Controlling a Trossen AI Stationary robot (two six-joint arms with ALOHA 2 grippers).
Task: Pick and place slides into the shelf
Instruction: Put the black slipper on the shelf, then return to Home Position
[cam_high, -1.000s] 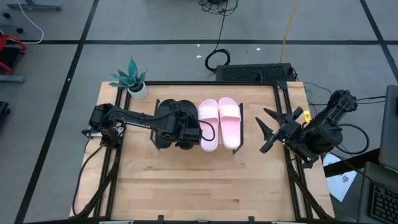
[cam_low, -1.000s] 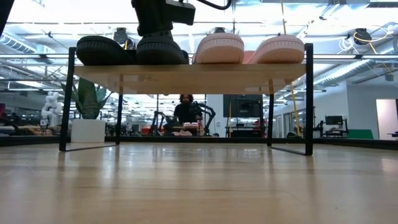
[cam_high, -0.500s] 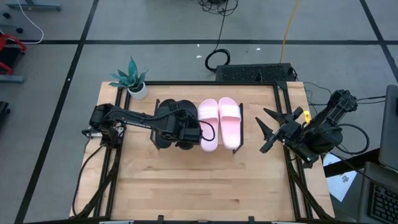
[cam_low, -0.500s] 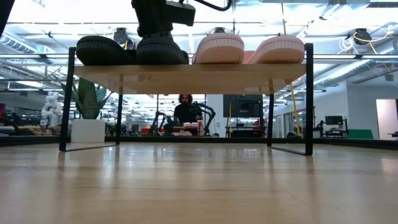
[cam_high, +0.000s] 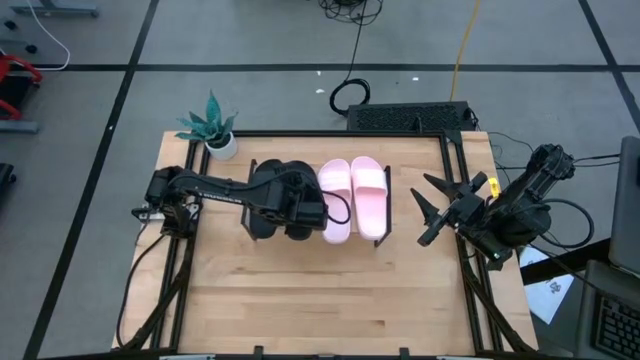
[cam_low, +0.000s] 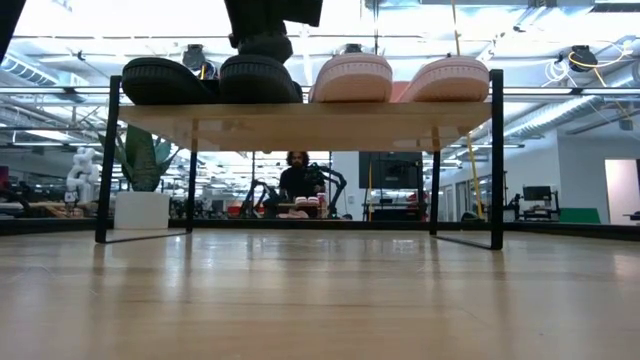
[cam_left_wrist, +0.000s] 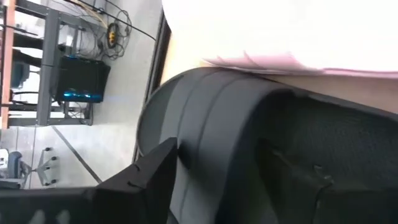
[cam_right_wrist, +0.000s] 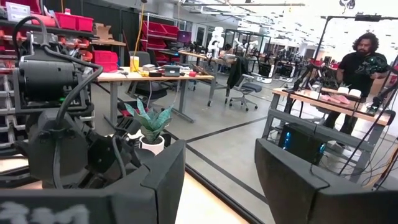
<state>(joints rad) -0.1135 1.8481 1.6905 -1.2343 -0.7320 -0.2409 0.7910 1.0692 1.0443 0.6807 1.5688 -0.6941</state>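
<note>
slides all sit on the shelf (cam_high: 378, 240) in the high view: black pair (cam_high: 268, 190) at the left end, part hidden under the arm, pink pair (cam_high: 353, 196) just beside it to the right. left gripper (cam_high: 300, 212) hangs over the inner black slide, fingers hard to read from above. right gripper (cam_high: 432, 208) waits off the right end of the shelf, well apart from it, fingers spread wide and empty. potted plant (cam_high: 214, 126) at the back left corner of the table (cam_high: 320, 300).

low view: four heels in a row on the shelf's top board (cam_low: 300, 112), two black (cam_low: 210, 80) then two pink (cam_low: 400, 78), all flat. dark gripper body (cam_low: 265, 30) is directly above the second black slide; cannot tell if it touches.

left wrist view: black slide (cam_left_wrist: 249, 143) fills the picture, pink one (cam_left_wrist: 280, 59) beside it; one dark finger (cam_left_wrist: 143, 180) stands off the strap's side, so the pincer reads wide, not gripping.

right wrist view: own fingers (cam_right_wrist: 168, 180) wide apart, nothing between; a person across the room.

judgement: placing looks done, only pulling the left arm away remains.
</note>
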